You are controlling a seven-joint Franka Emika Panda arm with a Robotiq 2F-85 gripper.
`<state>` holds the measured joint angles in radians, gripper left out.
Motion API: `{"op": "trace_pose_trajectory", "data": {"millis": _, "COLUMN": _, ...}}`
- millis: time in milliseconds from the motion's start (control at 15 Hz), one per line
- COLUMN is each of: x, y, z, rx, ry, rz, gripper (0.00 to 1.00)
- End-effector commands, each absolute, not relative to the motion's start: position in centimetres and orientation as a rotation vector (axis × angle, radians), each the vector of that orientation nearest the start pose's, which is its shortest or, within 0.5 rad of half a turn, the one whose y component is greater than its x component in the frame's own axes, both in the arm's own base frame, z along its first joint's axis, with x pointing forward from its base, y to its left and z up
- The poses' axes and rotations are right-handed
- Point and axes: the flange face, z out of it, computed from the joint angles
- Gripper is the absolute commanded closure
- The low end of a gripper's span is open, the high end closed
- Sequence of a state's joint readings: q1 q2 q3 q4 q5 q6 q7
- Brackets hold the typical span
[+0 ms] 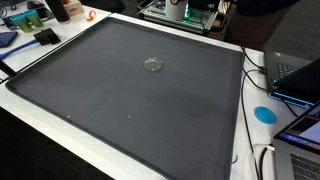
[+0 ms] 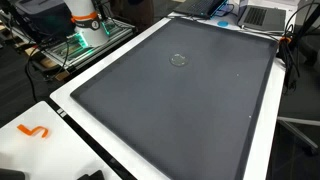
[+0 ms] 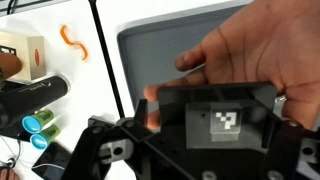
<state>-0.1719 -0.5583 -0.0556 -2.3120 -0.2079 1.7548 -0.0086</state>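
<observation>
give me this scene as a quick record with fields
surface: dark grey mat on a white table
on the mat: one small clear round thing near the middle
beside the mat: orange squiggle on the table
wrist view: a hand holds a dark card with a black-and-white square marker, close to the camera
gripper: dark parts at the bottom edge of the wrist view, visible on both sides of the card; open
</observation>
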Motion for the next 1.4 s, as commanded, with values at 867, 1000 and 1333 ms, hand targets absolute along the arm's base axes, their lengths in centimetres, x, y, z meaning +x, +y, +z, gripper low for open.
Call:
{"op": "trace_pose_trajectory", "data": {"millis": 867, "x": 36.3, "y": -10.1, "z": 53.8, "rx": -3.289, "ry": 0.284, "rz": 0.05, "gripper": 0.63}}
{"op": "trace_pose_trajectory", "data": {"millis": 1000, "x": 36.2, "y": -10.0, "z": 53.8, "rx": -3.287, "ry": 0.291, "rz": 0.043, "gripper": 0.68}}
{"op": "trace_pose_trajectory", "data": {"millis": 1333, "x": 36.8, "y": -10.1, "z": 53.9, "rx": -3.296, "ry": 0.27, "rz": 0.061, "gripper": 0.44}}
